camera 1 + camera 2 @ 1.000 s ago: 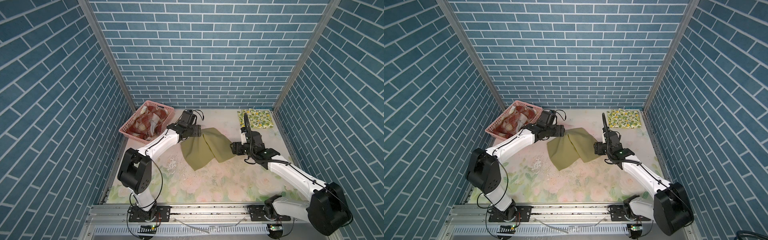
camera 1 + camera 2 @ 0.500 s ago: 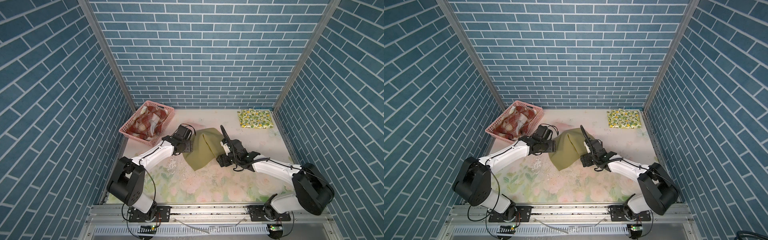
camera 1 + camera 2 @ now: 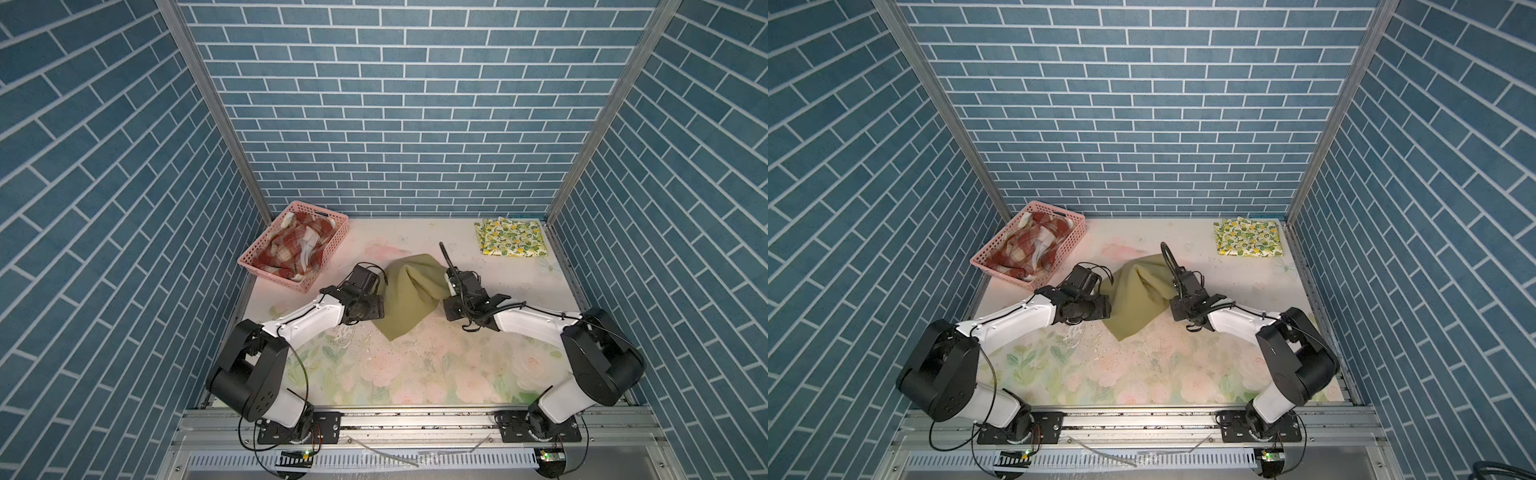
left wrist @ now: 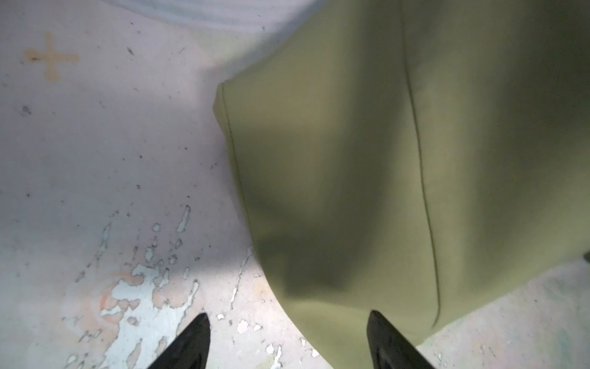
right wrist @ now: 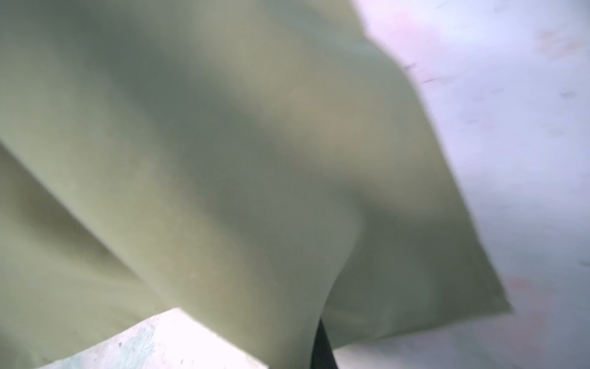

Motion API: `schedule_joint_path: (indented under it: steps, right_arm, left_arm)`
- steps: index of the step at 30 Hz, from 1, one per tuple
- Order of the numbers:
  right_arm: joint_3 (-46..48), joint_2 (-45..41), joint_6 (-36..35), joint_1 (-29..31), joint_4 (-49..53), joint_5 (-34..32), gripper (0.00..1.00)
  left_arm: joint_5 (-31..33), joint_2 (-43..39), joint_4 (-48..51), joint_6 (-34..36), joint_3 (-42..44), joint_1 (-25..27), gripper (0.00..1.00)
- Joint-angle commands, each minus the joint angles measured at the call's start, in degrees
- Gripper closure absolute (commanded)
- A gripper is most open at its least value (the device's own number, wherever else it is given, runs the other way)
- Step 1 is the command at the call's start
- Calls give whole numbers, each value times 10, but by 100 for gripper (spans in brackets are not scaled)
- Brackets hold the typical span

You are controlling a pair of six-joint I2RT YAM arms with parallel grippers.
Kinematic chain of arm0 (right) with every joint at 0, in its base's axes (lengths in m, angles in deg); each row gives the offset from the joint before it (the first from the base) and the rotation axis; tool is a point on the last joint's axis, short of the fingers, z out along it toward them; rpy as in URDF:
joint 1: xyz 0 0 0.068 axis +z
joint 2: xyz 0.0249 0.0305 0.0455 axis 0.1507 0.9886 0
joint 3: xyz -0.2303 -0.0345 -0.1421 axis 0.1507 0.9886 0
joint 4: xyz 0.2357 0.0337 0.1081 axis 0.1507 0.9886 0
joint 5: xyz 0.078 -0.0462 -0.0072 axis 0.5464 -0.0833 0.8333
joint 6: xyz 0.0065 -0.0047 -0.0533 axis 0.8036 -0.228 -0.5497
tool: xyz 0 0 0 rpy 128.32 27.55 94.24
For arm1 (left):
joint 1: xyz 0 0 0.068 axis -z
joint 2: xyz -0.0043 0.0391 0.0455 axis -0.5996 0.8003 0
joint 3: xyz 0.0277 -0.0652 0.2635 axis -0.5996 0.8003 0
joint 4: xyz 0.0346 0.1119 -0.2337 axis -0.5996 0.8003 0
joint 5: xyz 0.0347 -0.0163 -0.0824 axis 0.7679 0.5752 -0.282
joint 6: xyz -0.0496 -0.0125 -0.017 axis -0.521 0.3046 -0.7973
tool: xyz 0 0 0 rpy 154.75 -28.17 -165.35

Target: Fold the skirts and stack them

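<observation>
The olive green skirt [image 3: 409, 291] [image 3: 1138, 296] lies mid-table, humped up along its far side. My right gripper [image 3: 447, 297] [image 3: 1174, 306] is shut on the skirt's right edge. In the right wrist view the olive cloth [image 5: 223, 175] fills the frame and wraps a dark fingertip [image 5: 322, 346]. My left gripper [image 3: 376, 309] [image 4: 287, 314] stands open at the skirt's left edge [image 4: 367, 191], one finger over the cloth, one over bare table. A folded lemon-print skirt [image 3: 511, 243] [image 3: 1248, 237] lies far right. A rust-red plaid skirt [image 3: 293, 249] [image 3: 1025, 246] sits crumpled in the basket.
The pink perforated basket [image 3: 249, 261] [image 3: 980, 259] stands at the far left corner. The worn rose-printed covering [image 3: 415, 374] spreads toward the front rail. Blue brick walls close in on three sides.
My right gripper came in from the right and shut on the olive skirt's right edge. The left gripper slid nearer along the left edge. The flat cloth is now bunched and humped.
</observation>
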Motion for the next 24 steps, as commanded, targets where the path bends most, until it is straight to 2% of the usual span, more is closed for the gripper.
schedule_joint_path:
  steps: [1,6,11,15,19,24]
  right_arm:
    - [-33,-53,43,-41,38,27,100]
    - [-64,-75,68,-74,79,80,100]
    - [-93,-71,94,-104,103,131,100]
    - [-108,-74,94,-111,115,135,100]
    - [-115,-79,93,-122,119,141,100]
    - [-118,-79,92,-136,121,146,100]
  left_arm:
    - [-24,-27,-69,34,24,30,23]
    - [42,-32,-105,114,30,110,23]
    - [83,24,-97,164,1,164,23]
    - [123,71,-70,181,-22,205,22]
    - [151,92,-52,182,-21,223,23]
    - [152,89,-50,184,0,234,24]
